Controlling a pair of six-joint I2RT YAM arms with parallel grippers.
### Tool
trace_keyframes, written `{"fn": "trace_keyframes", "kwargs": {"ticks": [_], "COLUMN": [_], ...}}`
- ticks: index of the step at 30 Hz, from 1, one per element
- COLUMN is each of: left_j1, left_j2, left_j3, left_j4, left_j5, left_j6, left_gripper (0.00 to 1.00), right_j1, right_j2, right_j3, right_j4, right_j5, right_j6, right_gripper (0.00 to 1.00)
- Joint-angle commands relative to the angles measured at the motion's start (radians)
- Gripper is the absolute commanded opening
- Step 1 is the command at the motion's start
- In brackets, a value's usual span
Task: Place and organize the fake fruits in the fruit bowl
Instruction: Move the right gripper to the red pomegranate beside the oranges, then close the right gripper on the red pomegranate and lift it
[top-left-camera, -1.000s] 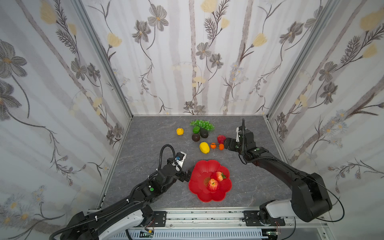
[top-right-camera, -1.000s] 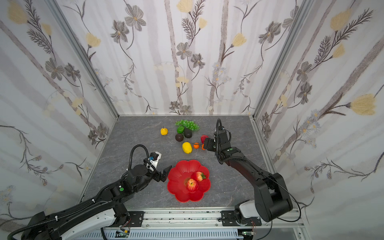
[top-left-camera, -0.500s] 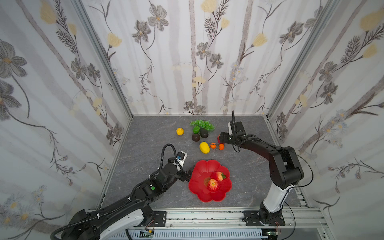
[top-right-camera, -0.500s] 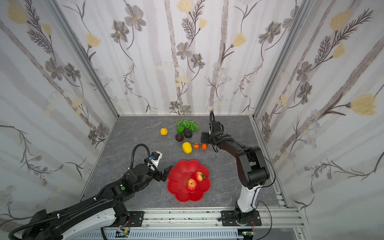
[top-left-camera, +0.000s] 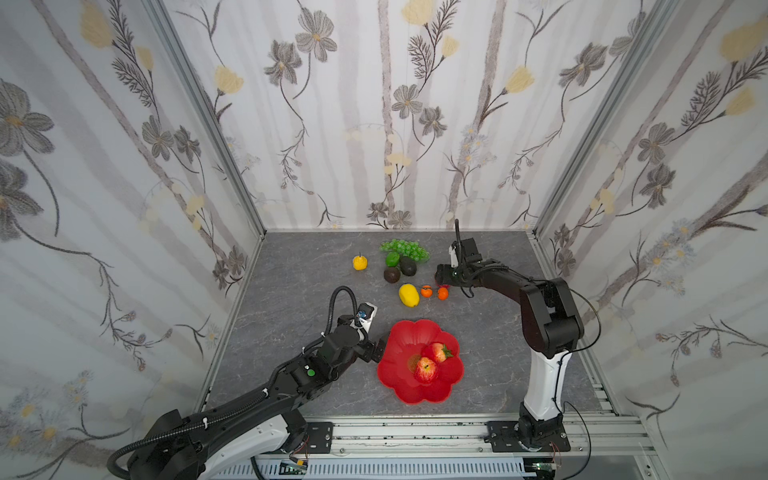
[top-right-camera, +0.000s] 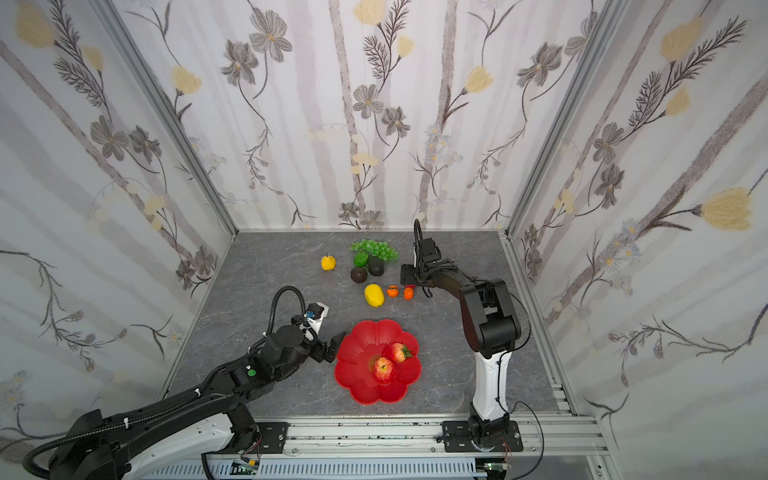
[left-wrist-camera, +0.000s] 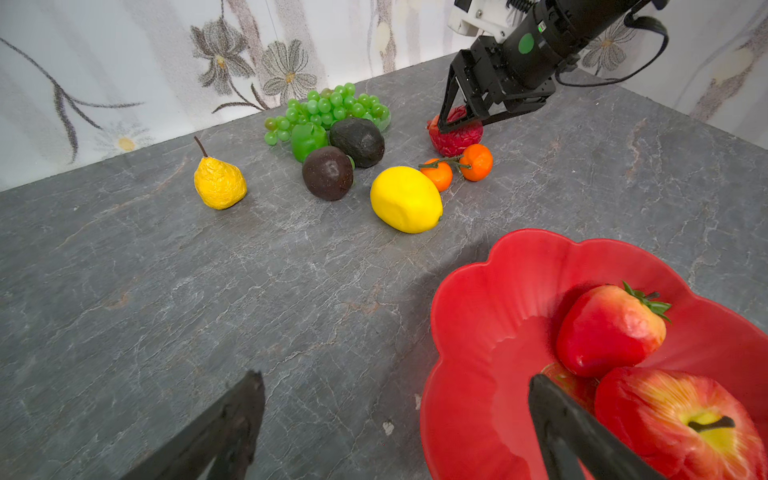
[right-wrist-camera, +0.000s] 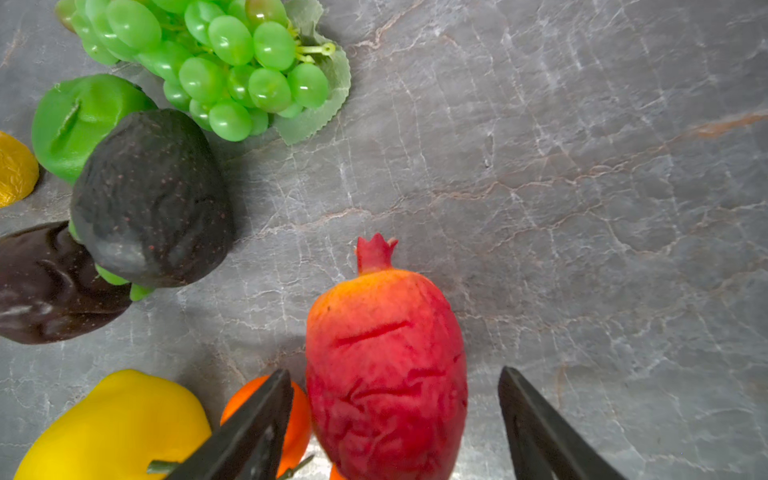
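The red fruit bowl (top-left-camera: 399, 332) holds an apple (top-left-camera: 425, 370) and a strawberry (top-left-camera: 439, 351). My left gripper (top-left-camera: 376, 347) is open at the bowl's left rim; in the left wrist view one finger (left-wrist-camera: 557, 419) hangs over the bowl (left-wrist-camera: 478, 291). My right gripper (right-wrist-camera: 394, 372) is open and low, straddling a wrinkled red fruit (right-wrist-camera: 386, 353) with a crown, with a gap on one side. On the table lie the grapes (top-left-camera: 405, 248), lime (top-left-camera: 392, 259), two avocados (top-left-camera: 408, 266), lemon (top-left-camera: 409, 295), two oranges (top-left-camera: 426, 291) and pear (top-left-camera: 360, 262).
The fruits cluster near the back wall. An orange (right-wrist-camera: 299, 415) sits right beside one right finger (right-wrist-camera: 257, 428). Flowered walls close in the back and both sides. A metal rail (top-left-camera: 415, 432) runs along the front edge.
The right gripper has moved left onto the wrinkled red fruit and its jaws have narrowed around it. The left arm has moved only slightly.
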Motion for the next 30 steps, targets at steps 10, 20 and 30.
{"fn": "trace_keyframes", "kwargs": {"ticks": [10, 20, 30], "left_j1": [0.007, 0.009, 0.011], "left_j2": [0.015, 0.025, 0.033], "left_j3": [0.013, 0.015, 0.021], "left_j4": [0.023, 0.023, 0.019], "left_j5": [-0.021, -0.024, -0.024], "left_j6": [0.01, 0.01, 0.005], "left_gripper": [1.0, 1.0, 1.0], "right_j1": [0.002, 0.002, 0.002], "right_j2": [0.049, 0.03, -0.066], "right_j3": [0.044, 0.035, -0.003], "right_j4": [-0.022, -0.024, -0.017], "right_j5": [-0.029, -0.01, 0.039], "right_j6": [-0.031, -0.036, -0.036], "right_gripper": [0.64, 0.52, 0.51]}}
